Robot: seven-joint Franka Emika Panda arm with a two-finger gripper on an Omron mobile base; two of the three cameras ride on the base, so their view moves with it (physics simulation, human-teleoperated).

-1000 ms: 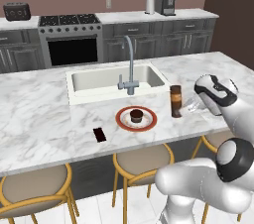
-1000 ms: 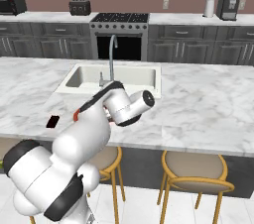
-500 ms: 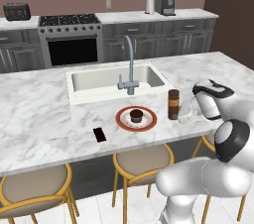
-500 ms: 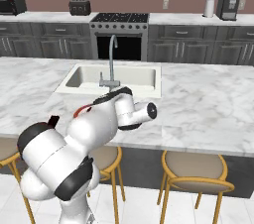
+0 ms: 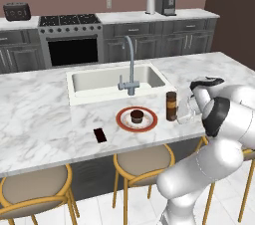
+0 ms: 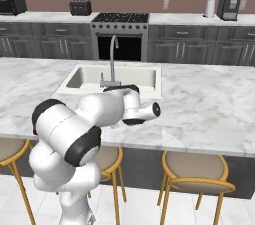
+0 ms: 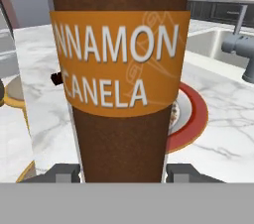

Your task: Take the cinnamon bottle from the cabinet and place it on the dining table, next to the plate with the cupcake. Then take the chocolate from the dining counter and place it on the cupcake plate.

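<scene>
Claw [image 7: 119, 173] flanks brown, orange-labelled cinnamon bottle [image 7: 119, 69].

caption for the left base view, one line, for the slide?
Cinnamon bottle stands upright on the marble island beside the cupcake plate, claw at its side; chocolate waits nearby.

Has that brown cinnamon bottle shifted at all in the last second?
Yes. In the left base view the cinnamon bottle stands upright just right of the cupcake plate, in front of the sink, a little closer to the plate than a second ago.
</scene>
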